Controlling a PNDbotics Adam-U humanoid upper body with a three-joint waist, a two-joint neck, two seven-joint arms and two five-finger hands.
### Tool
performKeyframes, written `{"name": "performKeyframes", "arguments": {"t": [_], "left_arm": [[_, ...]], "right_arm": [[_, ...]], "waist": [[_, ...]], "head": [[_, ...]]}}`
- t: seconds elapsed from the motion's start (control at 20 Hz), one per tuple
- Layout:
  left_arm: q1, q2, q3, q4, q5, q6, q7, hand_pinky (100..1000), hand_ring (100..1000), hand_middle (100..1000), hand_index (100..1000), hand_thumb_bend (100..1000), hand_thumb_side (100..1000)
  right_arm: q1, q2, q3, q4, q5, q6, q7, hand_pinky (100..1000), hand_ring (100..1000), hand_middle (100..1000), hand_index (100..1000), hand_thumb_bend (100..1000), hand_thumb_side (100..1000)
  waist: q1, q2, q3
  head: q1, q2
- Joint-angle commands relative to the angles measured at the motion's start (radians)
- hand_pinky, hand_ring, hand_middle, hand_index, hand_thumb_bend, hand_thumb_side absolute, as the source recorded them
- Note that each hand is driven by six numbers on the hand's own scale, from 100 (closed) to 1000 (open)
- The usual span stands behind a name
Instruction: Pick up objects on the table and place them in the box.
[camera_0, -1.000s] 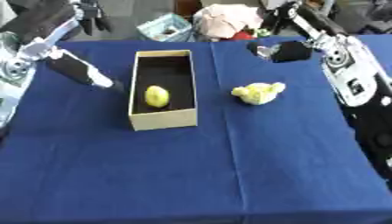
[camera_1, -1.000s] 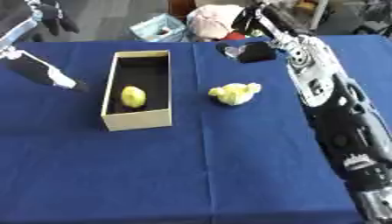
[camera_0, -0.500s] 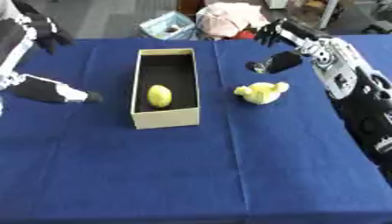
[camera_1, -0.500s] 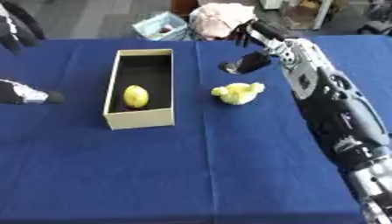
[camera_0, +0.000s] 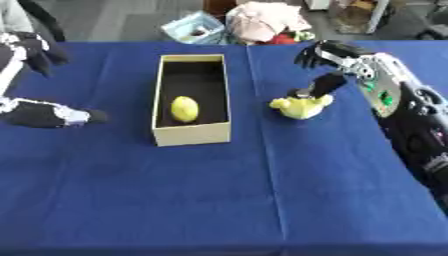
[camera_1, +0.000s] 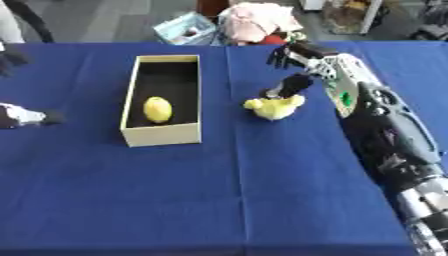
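Over the last second the right hand (camera_0: 328, 67) has come down from above the far side of the table toward the yellow soft toy (camera_0: 300, 106) — its thumb now reaches down to the toy's top, touching it or just short of it, while the fingers are spread above and apart, closed on nothing. The toy itself has not shifted: it lies on the blue table (camera_0: 219, 200), just to the right of the cardboard box (camera_0: 192, 136) and outside it. Inside the box a yellow, lemon-like fruit (camera_0: 184, 108) already rests near the front, so one thing is done and the toy looks like the next one to go in. The left hand (camera_0: 48, 115) has meanwhile shifted, still well above the table at the left edge, well apart from the box — whether its fingers are open or curled I cannot tell. The grasp seems about to begin; the hand likely needs to settle lower before closing around the toy.
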Motion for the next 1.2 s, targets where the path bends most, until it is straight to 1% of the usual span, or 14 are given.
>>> {"name": "performKeyframes", "arguments": {"t": [0.05, 0.25, 0.55, 0.75, 0.95, 1.0, 1.05, 1.1, 1.2], "left_arm": [[0.0, 0.01, 0.02, 0.0, 0.003, 0.004, 0.012, 544, 454, 503, 630, 1000, 538], [0.012, 0.008, 0.025, 0.01, 0.002, 0.006, 0.017, 544, 454, 503, 629, 1000, 540], [0.025, 0.002, 0.03, 0.022, 0.001, 0.01, 0.024, 542, 453, 501, 627, 1000, 545], [0.031, -0.002, 0.032, 0.026, 0.002, 0.011, 0.027, 542, 453, 501, 626, 1000, 547], [0.035, -0.004, 0.033, 0.027, 0.002, 0.011, 0.029, 542, 453, 500, 626, 1000, 549], [0.035, -0.004, 0.034, 0.027, 0.002, 0.012, 0.03, 542, 452, 500, 626, 1000, 550], [0.036, -0.005, 0.034, 0.027, 0.002, 0.012, 0.03, 542, 452, 500, 626, 1000, 552], [0.036, -0.005, 0.034, 0.028, 0.002, 0.012, 0.03, 542, 452, 499, 625, 1000, 549], [0.037, -0.006, 0.033, 0.029, 0.002, 0.012, 0.03, 541, 451, 499, 625, 1000, 555]], "right_arm": [[-0.027, -0.012, -0.017, 0.018, 0.02, 0.001, 0.05, 774, 752, 708, 832, 502, 427], [-0.024, -0.015, -0.031, 0.035, 0.026, 0.009, 0.092, 777, 760, 716, 836, 500, 426], [-0.021, -0.016, -0.042, 0.052, 0.04, 0.02, 0.111, 779, 761, 716, 831, 497, 424], [-0.017, -0.012, -0.05, 0.059, 0.049, 0.028, 0.109, 778, 755, 712, 828, 494, 424], [-0.013, -0.007, -0.055, 0.068, 0.056, 0.032, 0.105, 778, 749, 706, 803, 489, 421], [-0.012, -0.006, -0.056, 0.069, 0.057, 0.032, 0.106, 778, 748, 704, 790, 471, 433], [-0.011, -0.006, -0.056, 0.07, 0.056, 0.031, 0.107, 778, 747, 703, 780, 466, 429], [-0.01, -0.005, -0.056, 0.071, 0.055, 0.029, 0.111, 779, 746, 699, 758, 466, 405], [-0.007, -0.004, -0.054, 0.074, 0.053, 0.025, 0.124, 780, 745, 698, 731, 412, 404]], "waist": [[0.001, -0.011, 0.002], [0.001, -0.011, 0.002], [0.002, -0.011, 0.001], [0.003, -0.011, 0.001], [0.004, -0.012, 0.003], [0.003, -0.012, 0.003], [0.003, -0.012, 0.003], [0.003, -0.012, 0.003], [0.002, -0.012, 0.003]], "head": [[-0.002, -0.005], [-0.002, -0.004], [-0.003, -0.004], [-0.003, -0.003], [-0.003, -0.002], [-0.003, -0.001], [-0.003, -0.001], [-0.003, -0.001], [-0.002, -0.001]]}}
